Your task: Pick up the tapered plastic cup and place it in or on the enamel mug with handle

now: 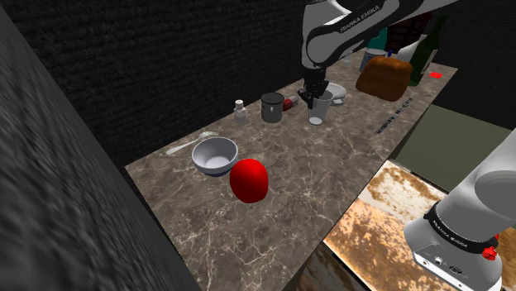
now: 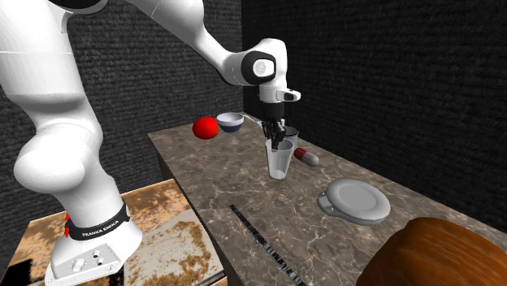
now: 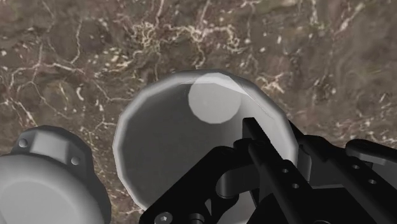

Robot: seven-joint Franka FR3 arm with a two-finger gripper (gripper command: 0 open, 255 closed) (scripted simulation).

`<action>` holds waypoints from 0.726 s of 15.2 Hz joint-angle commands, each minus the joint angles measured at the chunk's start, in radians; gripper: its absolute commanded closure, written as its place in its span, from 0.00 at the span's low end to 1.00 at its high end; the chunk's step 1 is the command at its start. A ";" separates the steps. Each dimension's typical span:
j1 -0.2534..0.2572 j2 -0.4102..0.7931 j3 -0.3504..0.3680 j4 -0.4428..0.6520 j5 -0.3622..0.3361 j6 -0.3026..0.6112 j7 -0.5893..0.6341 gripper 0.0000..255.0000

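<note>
One cup (image 2: pixel 279 162) just beneath claw (image 2: pixel 278 136)

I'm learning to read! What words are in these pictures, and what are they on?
"FRANKA EMIKA": on the white arm, near its wrist.
Print on the arm's black base band: too small to read.
Marks on the dark strip lying on the counter: too small to read.

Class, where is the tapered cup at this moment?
In the shoulder view the pale tapered cup stands upright on the marbled counter, right of the dark mug, with the pincer at its rim.
</note>
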 commanded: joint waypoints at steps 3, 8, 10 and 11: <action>0.000 -0.014 0.001 0.011 0.004 -0.025 -0.005 1.00; 0.001 -0.045 0.002 0.043 0.012 -0.088 -0.016 1.00; 0.001 -0.057 0.002 0.058 0.015 -0.114 -0.020 1.00; 0.001 -0.062 0.002 0.066 0.017 -0.127 -0.023 1.00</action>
